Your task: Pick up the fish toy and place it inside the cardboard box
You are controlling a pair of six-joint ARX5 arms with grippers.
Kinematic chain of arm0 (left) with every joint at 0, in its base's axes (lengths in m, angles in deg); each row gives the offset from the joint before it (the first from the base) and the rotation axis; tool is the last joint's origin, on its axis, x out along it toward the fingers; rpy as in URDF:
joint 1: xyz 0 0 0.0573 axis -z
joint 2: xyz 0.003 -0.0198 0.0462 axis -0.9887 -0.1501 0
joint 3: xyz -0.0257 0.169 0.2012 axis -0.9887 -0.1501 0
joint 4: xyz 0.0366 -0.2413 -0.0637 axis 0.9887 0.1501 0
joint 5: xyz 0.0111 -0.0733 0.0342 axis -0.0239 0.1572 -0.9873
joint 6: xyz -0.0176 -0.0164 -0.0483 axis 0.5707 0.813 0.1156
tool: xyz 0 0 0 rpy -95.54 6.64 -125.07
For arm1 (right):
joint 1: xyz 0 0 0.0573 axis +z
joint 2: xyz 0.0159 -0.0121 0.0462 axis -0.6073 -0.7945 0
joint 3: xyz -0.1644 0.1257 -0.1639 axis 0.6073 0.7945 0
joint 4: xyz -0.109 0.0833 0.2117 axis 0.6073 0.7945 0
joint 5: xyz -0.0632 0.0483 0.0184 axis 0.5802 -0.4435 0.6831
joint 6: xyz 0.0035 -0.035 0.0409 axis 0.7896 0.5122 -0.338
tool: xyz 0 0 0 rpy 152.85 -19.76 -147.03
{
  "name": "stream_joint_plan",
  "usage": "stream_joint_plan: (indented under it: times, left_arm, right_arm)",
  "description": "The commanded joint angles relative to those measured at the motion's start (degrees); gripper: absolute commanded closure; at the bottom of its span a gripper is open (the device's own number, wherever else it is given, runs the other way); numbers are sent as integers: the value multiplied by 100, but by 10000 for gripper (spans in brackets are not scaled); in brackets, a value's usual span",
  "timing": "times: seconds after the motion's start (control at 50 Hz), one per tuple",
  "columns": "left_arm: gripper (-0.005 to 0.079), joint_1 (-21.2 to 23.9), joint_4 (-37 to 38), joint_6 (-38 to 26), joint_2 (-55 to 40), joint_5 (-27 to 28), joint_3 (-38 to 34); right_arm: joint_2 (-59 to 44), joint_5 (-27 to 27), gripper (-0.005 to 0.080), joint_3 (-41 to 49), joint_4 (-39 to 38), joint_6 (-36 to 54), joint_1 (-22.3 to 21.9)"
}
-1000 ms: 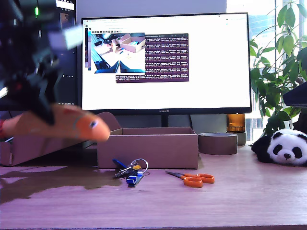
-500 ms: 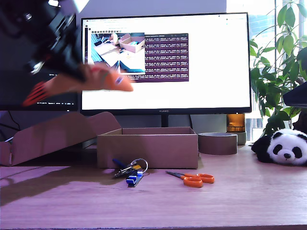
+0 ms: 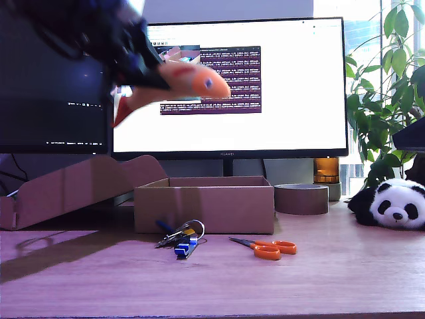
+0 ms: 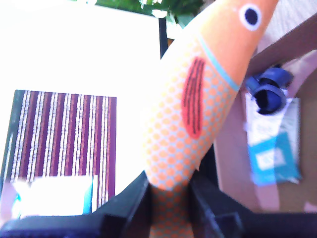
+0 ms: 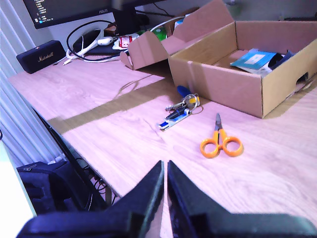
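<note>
The box (image 3: pixel 204 205) stands on the worktop (image 3: pixel 279 279) below the monitor (image 3: pixel 229 86), its open top upward; the second wrist view shows a blue-and-white packet (image 5: pixel 256 60) and a dark item lying inside it, and the first wrist view shows the same packet with blue loops beside it. Behind the box toward the exterior view's left, a tilted cardboard piece (image 3: pixel 73 186) leans with rounded flaps. Keys (image 3: pixel 179 238) and scissors (image 3: pixel 267 248) lie on the worktop just in front of the box, a tape roll (image 3: pixel 301 198) sits beside it toward the exterior view's right, and a panda (image 3: pixel 392 203) sits farther that way. My first hand (image 4: pixel 171 198) is clamped on the fish (image 3: pixel 182 81), its two fingers (image 4: pixel 133 201) pressing the body near the tail end, so the head with the eye juts out beyond the fingertips. In the exterior view the fish is blurred, held high in the air in front of the monitor, above and toward the left of the box, head tilted up. My second hand (image 5: pixel 165 183) has its fingers together with only a thin slit between them, holding nothing, above the worktop edge.
</note>
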Motion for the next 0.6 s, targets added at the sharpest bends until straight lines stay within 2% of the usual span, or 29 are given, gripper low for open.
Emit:
stream_joint_plan:
  times: [0.0,0.18,0.32,0.58]
  left_arm:
    - [704,4,-280,-24,-216,92,57]
    - [704,7,-684,-24,-850,254,369]
    - [704,20,-680,-24,-1327,435,811]
    - [703,90,-461,-24,-1843,448,1432]
  right_arm:
    - [-9,-2,765,74,-28,-4,9]
    - [-9,20,765,74,7,-4,9]
    - [-9,33,765,74,9,-4,9]
    - [-9,37,765,74,11,-4,9]
